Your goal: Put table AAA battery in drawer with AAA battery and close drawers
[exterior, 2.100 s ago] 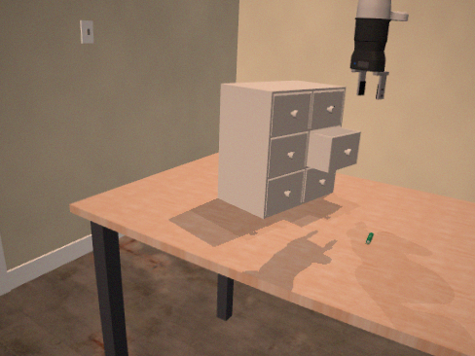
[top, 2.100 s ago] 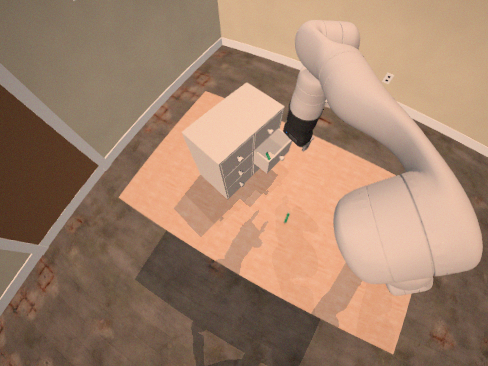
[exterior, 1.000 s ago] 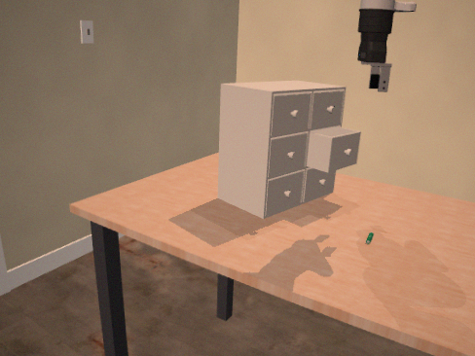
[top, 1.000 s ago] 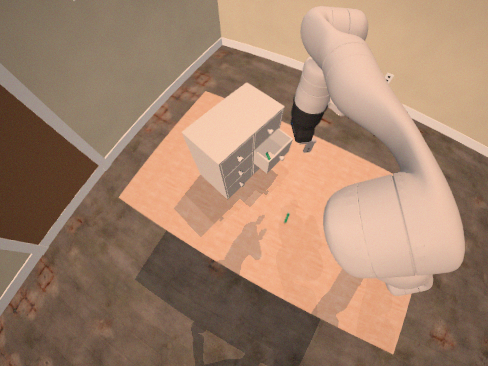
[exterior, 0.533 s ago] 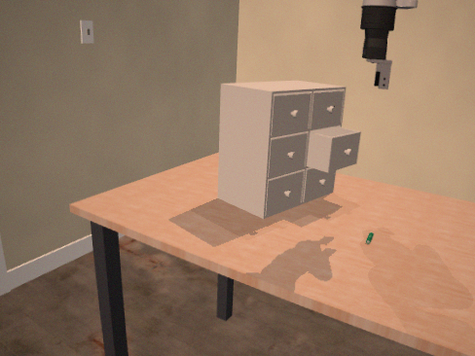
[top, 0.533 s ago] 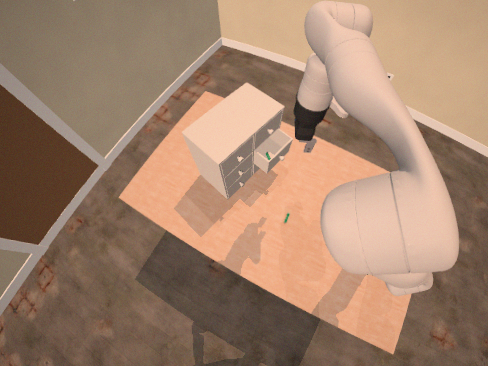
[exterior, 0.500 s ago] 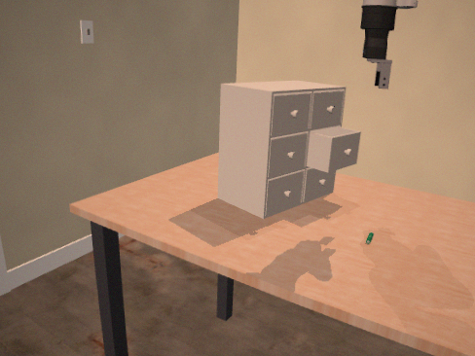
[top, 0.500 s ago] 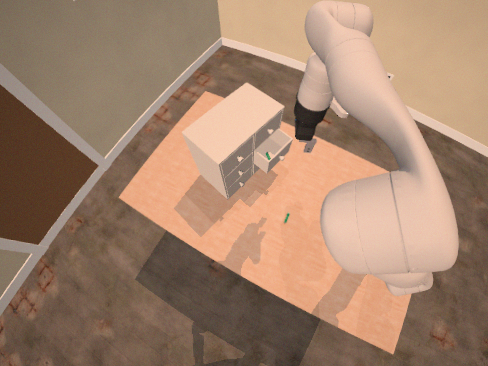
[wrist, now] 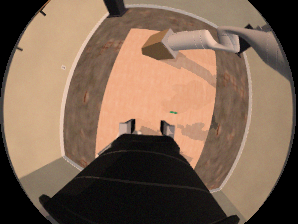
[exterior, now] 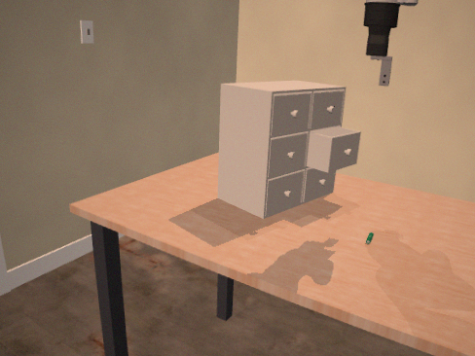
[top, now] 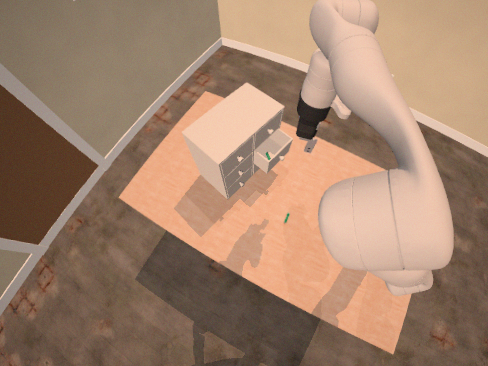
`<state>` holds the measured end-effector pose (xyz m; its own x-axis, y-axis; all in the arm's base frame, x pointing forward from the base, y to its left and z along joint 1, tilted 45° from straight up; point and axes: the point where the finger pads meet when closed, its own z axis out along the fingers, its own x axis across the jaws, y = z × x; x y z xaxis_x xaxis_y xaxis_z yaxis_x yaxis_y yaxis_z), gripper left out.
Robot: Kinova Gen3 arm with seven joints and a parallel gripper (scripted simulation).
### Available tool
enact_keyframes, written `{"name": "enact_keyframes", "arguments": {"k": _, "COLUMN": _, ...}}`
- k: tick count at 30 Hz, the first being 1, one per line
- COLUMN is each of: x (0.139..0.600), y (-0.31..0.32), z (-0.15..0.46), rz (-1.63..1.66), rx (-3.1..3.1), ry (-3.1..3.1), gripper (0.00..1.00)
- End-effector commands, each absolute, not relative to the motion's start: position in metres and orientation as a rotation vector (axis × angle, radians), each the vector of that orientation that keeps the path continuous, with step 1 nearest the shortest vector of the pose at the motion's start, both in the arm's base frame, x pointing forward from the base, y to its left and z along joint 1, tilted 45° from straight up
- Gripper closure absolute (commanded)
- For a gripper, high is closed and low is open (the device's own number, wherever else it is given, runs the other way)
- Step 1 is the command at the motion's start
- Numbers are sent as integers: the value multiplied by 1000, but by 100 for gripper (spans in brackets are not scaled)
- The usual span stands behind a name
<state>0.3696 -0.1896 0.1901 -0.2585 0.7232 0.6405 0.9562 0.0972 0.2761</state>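
Overhead, the spread, unladen fingers (top: 309, 145) (exterior: 383, 71) hang beyond the chest's (top: 234, 121) (exterior: 245, 146) open drawer (top: 274, 152) (exterior: 335, 148), apparently leaving its battery (top: 268, 156) accessible for the loose one (top: 287, 218) (exterior: 370, 238) (wrist: 173, 112) to join.

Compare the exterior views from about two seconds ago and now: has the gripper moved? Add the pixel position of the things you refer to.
Yes. Judged against the chest (top: 235, 122) (exterior: 245, 146) in the exterior view, the gripper (top: 310, 146) (exterior: 384, 80) (wrist: 147, 124) has moved rightward and slightly up.
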Motion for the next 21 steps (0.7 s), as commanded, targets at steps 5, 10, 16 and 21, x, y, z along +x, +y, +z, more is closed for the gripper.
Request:
{"name": "enact_keyframes", "arguments": {"k": 5, "x": 366, "y": -192, "z": 192, "rz": -918, "rx": -1723, "ry": -1954, "gripper": 0}}
{"name": "enact_keyframes", "arguments": {"k": 10, "x": 365, "y": -192, "z": 193, "rz": -906, "rx": -1753, "ry": -1915, "gripper": 0}}
{"name": "enact_keyframes", "arguments": {"k": 16, "x": 362, "y": -194, "z": 195, "rz": -883, "rx": -1805, "ry": -1841, "gripper": 0}}
{"name": "enact_keyframes", "arguments": {"k": 21, "x": 360, "y": -194, "z": 196, "rz": -866, "rx": -1843, "ry": -1787, "gripper": 0}}
